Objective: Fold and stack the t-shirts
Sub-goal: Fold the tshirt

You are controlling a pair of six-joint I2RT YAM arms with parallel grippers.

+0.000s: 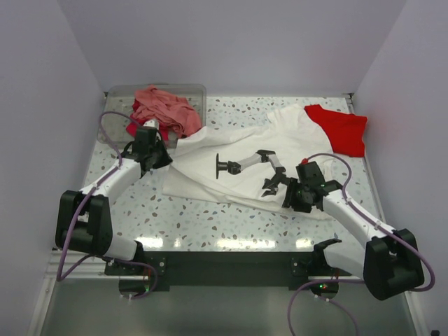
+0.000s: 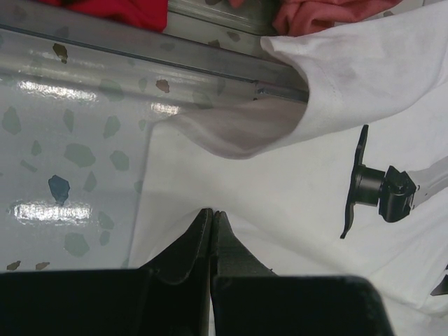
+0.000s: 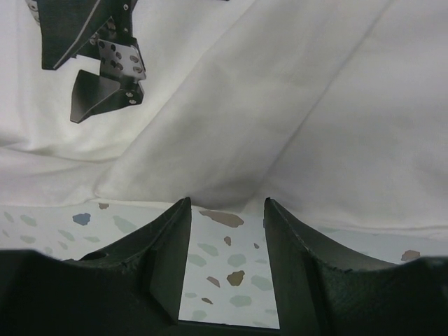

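The white t-shirt (image 1: 210,140) lies spread across the middle of the table, with a black robot-arm print (image 1: 241,164) on it. The bright red t-shirt (image 1: 343,129) lies at the back right, partly under the white one's corner. My left gripper (image 1: 162,155) is at the white shirt's left edge; in the left wrist view it (image 2: 212,213) is shut, and the white cloth (image 2: 280,189) puckers at its tips. My right gripper (image 1: 290,196) is at the shirt's near hem; in the right wrist view it (image 3: 225,203) is open, with bare table between the fingers and the white hem (image 3: 280,105) just ahead.
A clear plastic bin (image 1: 161,87) stands at the back left, holding a salmon-pink shirt (image 1: 164,108) and a crimson one (image 1: 133,129). Its wall (image 2: 140,52) is just beyond the left gripper. White walls enclose the speckled table (image 1: 210,217) on three sides.
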